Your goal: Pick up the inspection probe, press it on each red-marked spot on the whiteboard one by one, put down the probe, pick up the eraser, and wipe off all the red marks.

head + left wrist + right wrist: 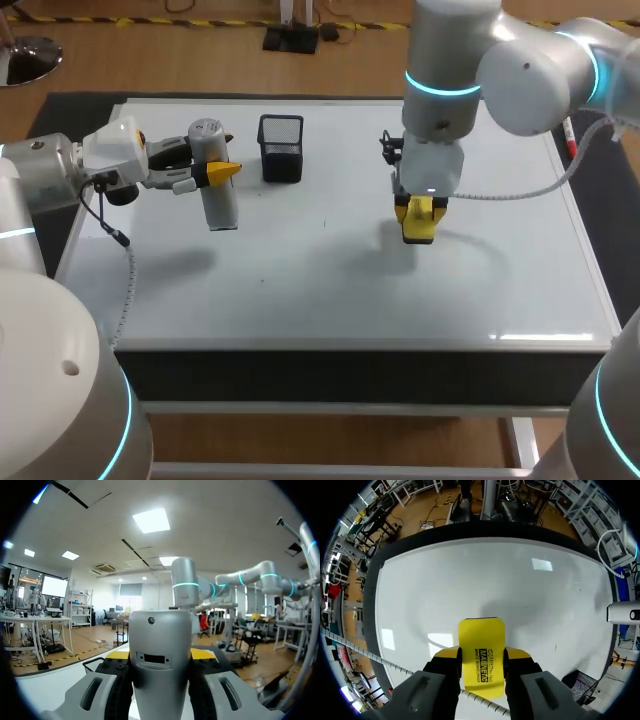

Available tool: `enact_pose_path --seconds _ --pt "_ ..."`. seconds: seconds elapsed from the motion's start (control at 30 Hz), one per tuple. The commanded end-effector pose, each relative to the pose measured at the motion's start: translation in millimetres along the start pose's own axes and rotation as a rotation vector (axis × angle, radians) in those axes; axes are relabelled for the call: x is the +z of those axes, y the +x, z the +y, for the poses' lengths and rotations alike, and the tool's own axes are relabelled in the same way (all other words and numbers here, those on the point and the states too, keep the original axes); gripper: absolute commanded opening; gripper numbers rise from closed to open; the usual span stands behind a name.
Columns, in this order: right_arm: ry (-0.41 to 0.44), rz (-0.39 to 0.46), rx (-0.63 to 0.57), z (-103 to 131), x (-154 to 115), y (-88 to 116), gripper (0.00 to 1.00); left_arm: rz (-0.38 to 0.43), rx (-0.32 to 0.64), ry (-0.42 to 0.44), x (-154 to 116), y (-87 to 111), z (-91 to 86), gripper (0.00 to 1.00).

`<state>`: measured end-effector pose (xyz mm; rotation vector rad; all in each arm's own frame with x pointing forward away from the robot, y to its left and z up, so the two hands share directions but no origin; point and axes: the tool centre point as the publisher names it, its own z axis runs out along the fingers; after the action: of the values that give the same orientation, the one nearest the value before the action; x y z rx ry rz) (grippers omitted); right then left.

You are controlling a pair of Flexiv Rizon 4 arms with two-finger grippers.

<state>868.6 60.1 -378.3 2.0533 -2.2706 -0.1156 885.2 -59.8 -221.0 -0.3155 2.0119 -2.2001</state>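
Eraser (481,650), yellow, clamped between the two yellow-tipped fingers of the right gripper (481,657), one finger on each long side; it juts out past the fingertips toward the whiteboard (470,580). Head view: right gripper (420,212) points straight down, eraser (418,228) under it, low over the whiteboard (330,290); contact with the surface cannot be told. Inspection probe (221,208), grey cylinder, gripped by the left gripper (215,172), well apart from the eraser, held clear above the board. Left wrist view: probe (160,670) stands upright between the fingers, both pressed to its sides. Black mesh basket (281,148) just beside the probe, on the board.
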Motion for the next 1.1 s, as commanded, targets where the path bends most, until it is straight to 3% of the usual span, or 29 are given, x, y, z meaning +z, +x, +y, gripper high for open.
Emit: enact_pose_path --seconds 0.03,0.4,0.63,1.1 --pt "0.008 -0.005 -0.003 3.1 -2.5 4.9 0.0 0.004 0.0 0.001 -0.1 -1.1 -0.5 0.0" --pt "0.006 -0.013 0.016 -0.5 -1.0 7.5 0.0 0.004 0.0 0.001 -0.1 -1.1 -0.5 0.0" --pt "0.043 -0.05 0.015 -43.3 -15.5 -14.0 0.0 0.004 0.0 0.001 -0.1 -1.1 -0.5 0.0" --pt "0.021 0.021 -0.077 -130.5 -13.7 -49.8 0.0 0.004 0.0 0.001 -0.1 -1.1 -0.5 0.0"
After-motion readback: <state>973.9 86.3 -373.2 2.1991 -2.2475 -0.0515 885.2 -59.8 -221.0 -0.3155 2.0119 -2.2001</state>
